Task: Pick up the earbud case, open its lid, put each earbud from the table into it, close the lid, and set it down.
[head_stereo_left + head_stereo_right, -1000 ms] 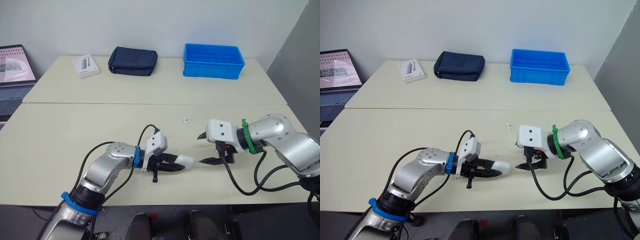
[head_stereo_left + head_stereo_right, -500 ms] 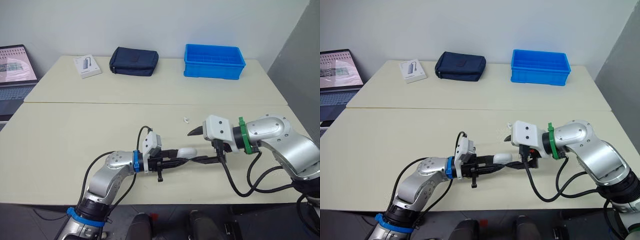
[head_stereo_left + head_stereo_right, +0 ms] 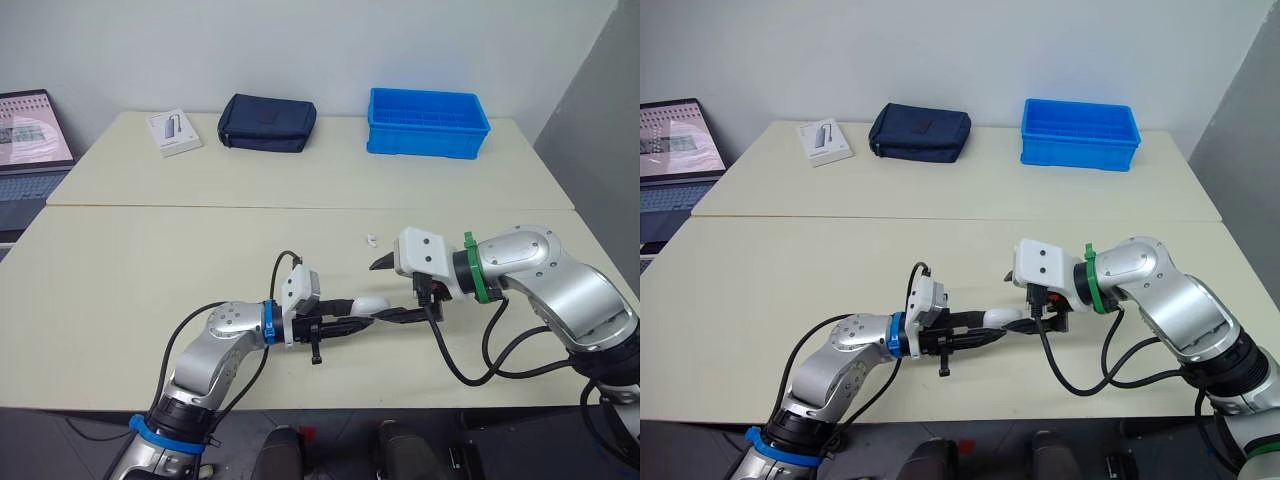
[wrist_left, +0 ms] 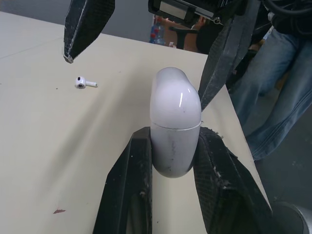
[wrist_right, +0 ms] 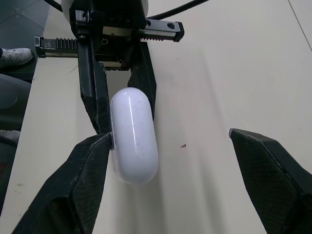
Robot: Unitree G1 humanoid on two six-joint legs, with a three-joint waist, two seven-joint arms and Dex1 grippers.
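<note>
Clamping the earbud case [image 3: 372, 304], lid shut, by its base in the left hand [image 4: 174, 136], just above the middle of the worktop [image 3: 150, 260]. Bracketing the lid end with the right hand [image 5: 169, 135], fingers spread wide, one close beside the case. Risking, likely, a sideways push twisting the smooth case out of that narrow grip; risking also brushing the small earbud [image 3: 371, 240] lying just behind.

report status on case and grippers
Left gripper shut on earbud case, lid closed. Right gripper open, one finger beside the case. One earbud loose on table.
</note>
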